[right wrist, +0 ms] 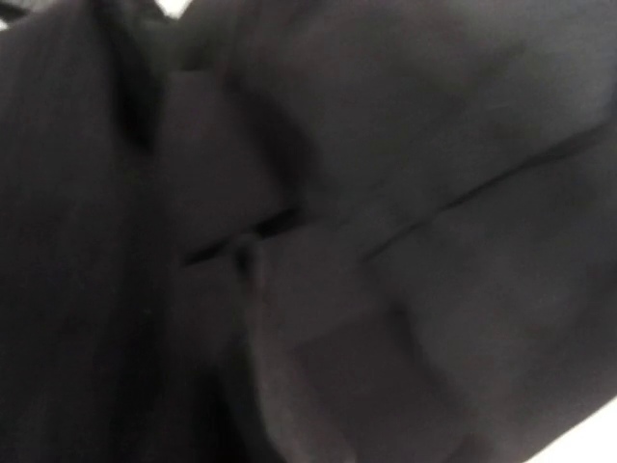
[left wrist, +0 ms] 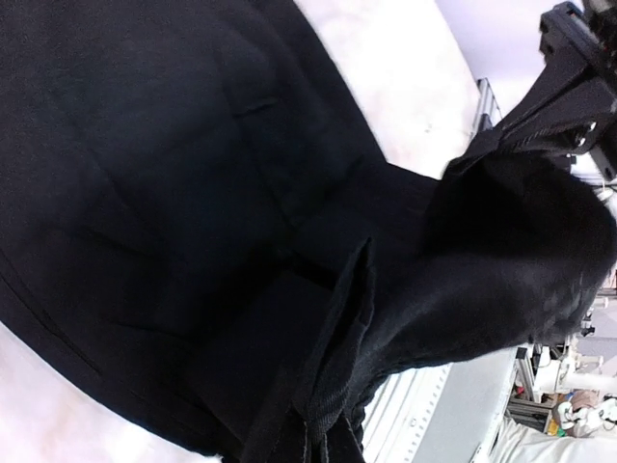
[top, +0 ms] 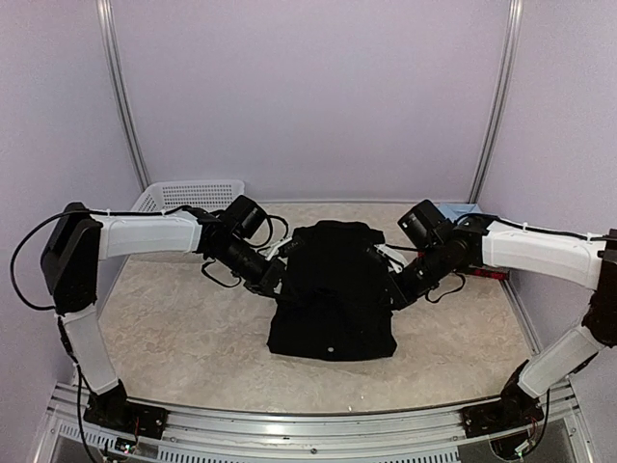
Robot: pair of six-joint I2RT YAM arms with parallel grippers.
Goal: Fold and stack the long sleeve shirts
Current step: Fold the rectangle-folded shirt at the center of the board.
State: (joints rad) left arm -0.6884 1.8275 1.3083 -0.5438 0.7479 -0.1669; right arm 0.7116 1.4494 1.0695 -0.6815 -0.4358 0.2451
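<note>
While arms reach inward, left gripper (top: pixel 277 277), right gripper (top: pixel 395 286) pinch black shirt (top: pixel 333 299).

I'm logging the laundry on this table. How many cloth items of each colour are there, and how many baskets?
Black shirt: 1
Light blue cloth: 1, mostly hidden
Red cloth: 1, mostly hidden
White mesh basket: 1
Total: 4

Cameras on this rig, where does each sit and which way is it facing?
Top external: above and behind the bases, looking down and forward at the black shirt on the table; left arm and right arm show.
Left wrist: on the left arm, looking across the shirt at the right gripper; own fingertips just visible.
Right wrist: close against black cloth; no fingers visible.
Shared: all see the shirt.
</note>
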